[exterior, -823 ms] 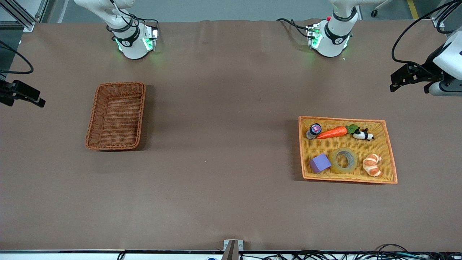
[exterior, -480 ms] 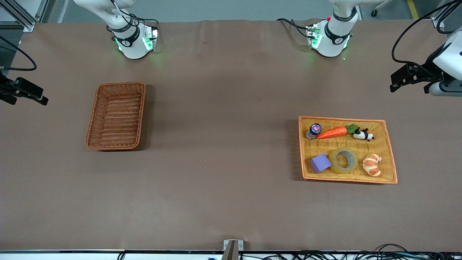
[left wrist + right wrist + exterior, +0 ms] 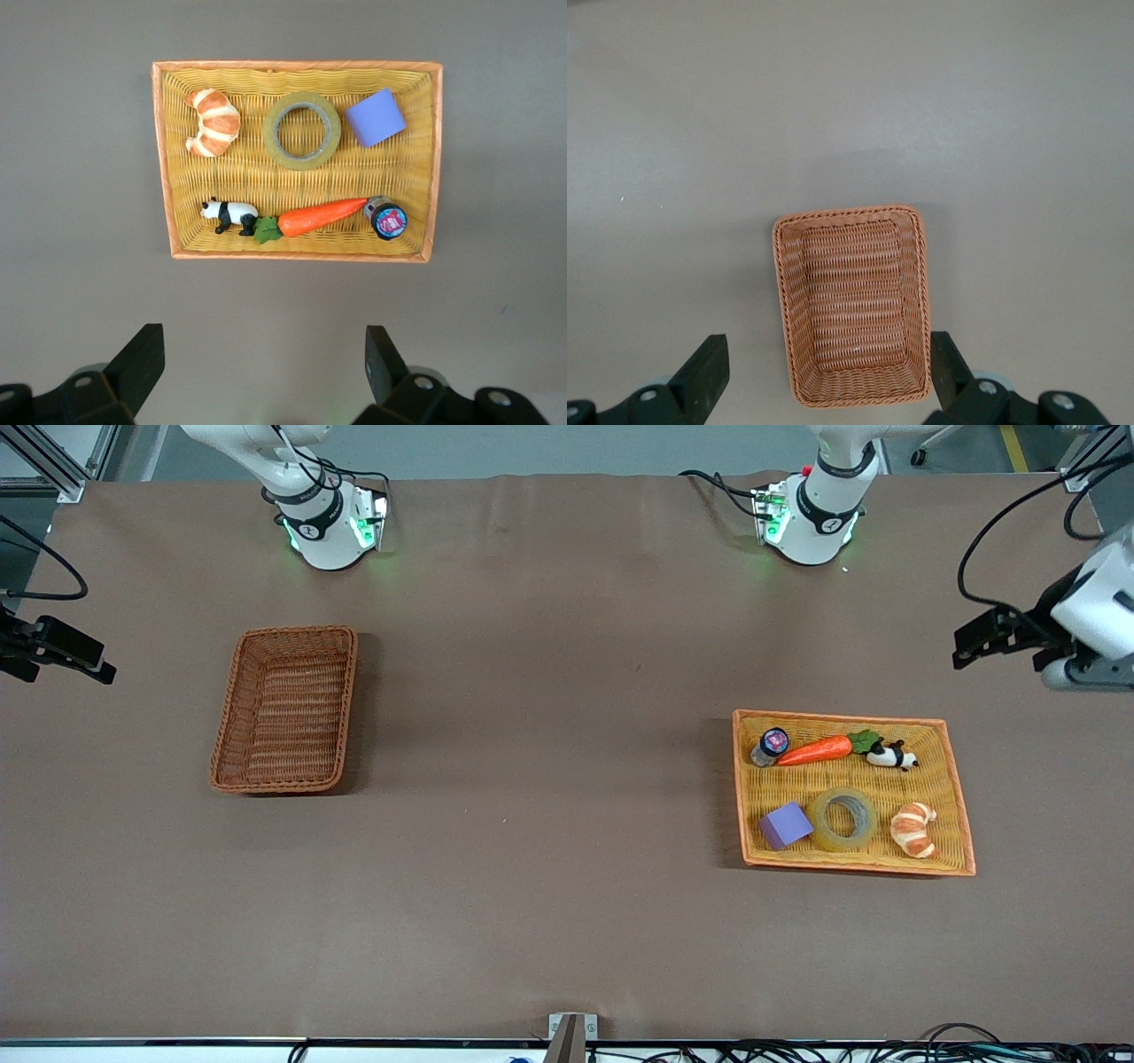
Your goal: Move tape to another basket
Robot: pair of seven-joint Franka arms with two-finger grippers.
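Note:
The tape [image 3: 844, 818] lies flat in the shallow orange-yellow tray [image 3: 840, 716], between a purple cube [image 3: 785, 825] and a croissant [image 3: 913, 829]. It also shows in the left wrist view [image 3: 302, 130]. The dark woven basket [image 3: 285, 708] stands empty toward the right arm's end and also shows in the right wrist view [image 3: 852, 301]. My left gripper [image 3: 974, 640] hangs open and empty high over the table's edge beside the tray; its own view [image 3: 263, 347] shows the jaws wide apart. My right gripper [image 3: 66, 657] hangs open and empty high over the table's edge beside the basket; its own view [image 3: 828, 350] shows the jaws wide apart.
The tray also holds a carrot [image 3: 817, 750], a small panda figure [image 3: 890, 756] and a small jar with a dark lid [image 3: 770, 746]. Bare brown table [image 3: 549, 779] lies between basket and tray. The arm bases [image 3: 811, 522] stand along the table's edge farthest from the front camera.
The left gripper has shifted slightly and dipped a little. The right gripper has stayed still over the table's edge. The objects have not moved.

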